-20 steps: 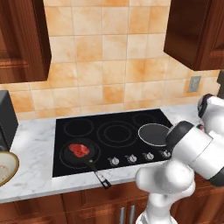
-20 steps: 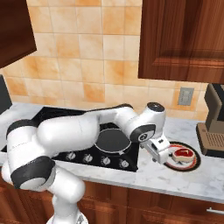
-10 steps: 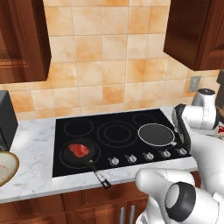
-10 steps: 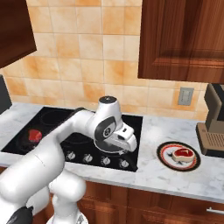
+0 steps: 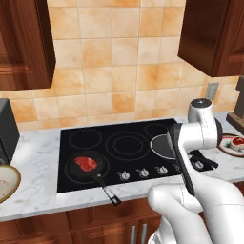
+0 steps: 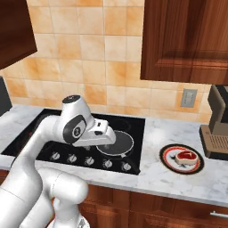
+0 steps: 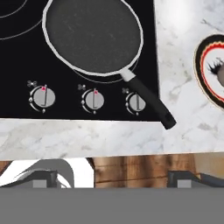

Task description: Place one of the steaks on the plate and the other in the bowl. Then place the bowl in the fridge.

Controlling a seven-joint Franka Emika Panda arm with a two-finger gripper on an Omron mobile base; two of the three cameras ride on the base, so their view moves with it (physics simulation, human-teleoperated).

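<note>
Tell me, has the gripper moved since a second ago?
Yes. In the right base view the gripper has swung left, away from the plate, and is now over the stovetop, open and empty.

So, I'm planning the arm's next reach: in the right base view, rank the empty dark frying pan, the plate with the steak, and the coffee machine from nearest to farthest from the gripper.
1. Empty dark frying pan, on the cooktop right beside the open gripper.
2. Red-rimmed plate holding a steak, on the marble counter to the right.
3. Dark coffee machine, at the far right edge.
</note>
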